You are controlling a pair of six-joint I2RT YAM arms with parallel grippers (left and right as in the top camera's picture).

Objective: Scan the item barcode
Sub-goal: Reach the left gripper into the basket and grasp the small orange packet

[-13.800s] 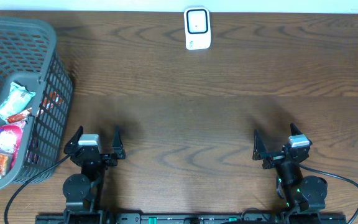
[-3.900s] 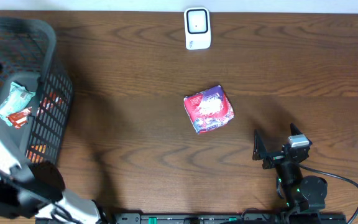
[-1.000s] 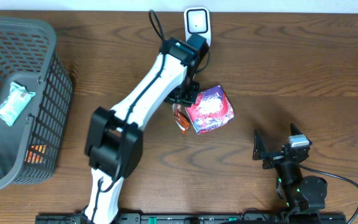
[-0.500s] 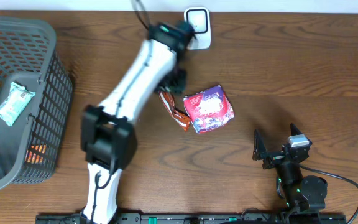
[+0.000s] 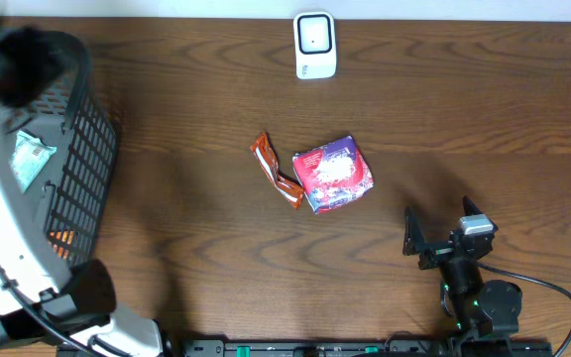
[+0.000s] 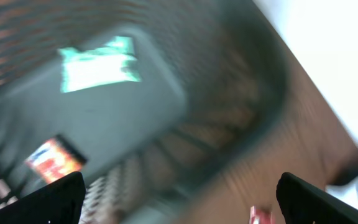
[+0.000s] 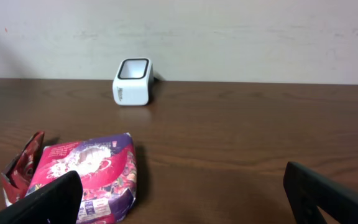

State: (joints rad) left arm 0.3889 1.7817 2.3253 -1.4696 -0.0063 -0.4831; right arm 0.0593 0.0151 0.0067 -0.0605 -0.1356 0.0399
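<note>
Spread wide, the left fingers [image 6: 42,202] hover over the basket [image 6: 253,124] where a teal packet [image 6: 98,62] lies; the right fingers [image 7: 42,199] idle, spread too. Light, crinkly and soft, it looks best pinched by a sealed end.

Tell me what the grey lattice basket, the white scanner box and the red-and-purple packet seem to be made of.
Grey lattice basket: likely moulded plastic, matte; uniform grid walls with a thick rim.
White scanner box: hard plastic, smooth, with a pale, dark-framed window, probably glass or acrylic.
Red-and-purple packet: thin printed film, slightly shiny, creased and puffed; plastic or foil laminate, can't tell which.
</note>
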